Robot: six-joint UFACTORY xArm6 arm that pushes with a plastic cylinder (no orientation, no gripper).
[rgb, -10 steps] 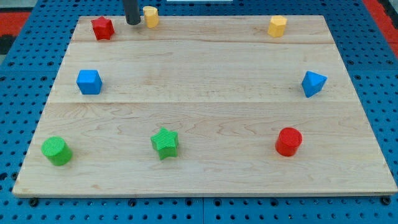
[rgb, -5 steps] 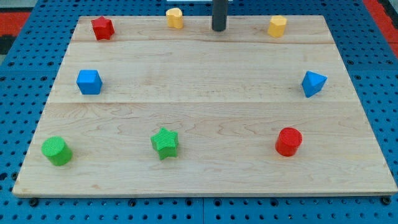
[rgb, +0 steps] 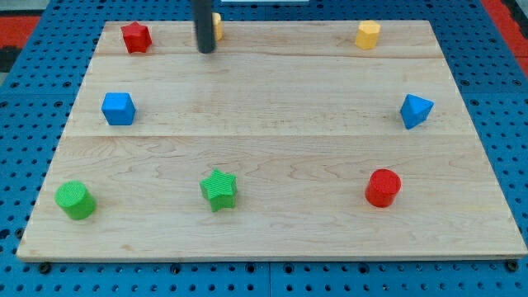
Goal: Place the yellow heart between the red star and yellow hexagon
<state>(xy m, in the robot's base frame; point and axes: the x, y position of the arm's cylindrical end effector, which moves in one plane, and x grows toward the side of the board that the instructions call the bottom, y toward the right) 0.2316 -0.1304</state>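
Observation:
The red star (rgb: 136, 37) sits at the view's top left of the wooden board (rgb: 272, 239). The yellow hexagon (rgb: 368, 34) sits at the top right. The yellow heart (rgb: 217, 26) lies near the top edge, to the right of the red star, mostly hidden behind my rod. My tip (rgb: 205, 50) rests on the board just below and left of the heart, close to it; I cannot tell whether they touch.
A blue cube (rgb: 118, 108) sits at the left, a blue triangular block (rgb: 416, 110) at the right. A green cylinder (rgb: 75, 200), a green star (rgb: 219, 190) and a red cylinder (rgb: 384, 187) lie along the bottom.
My tip swung from left of the heart to right of it, then back left to the heart. The heart moved right, then slightly back left.

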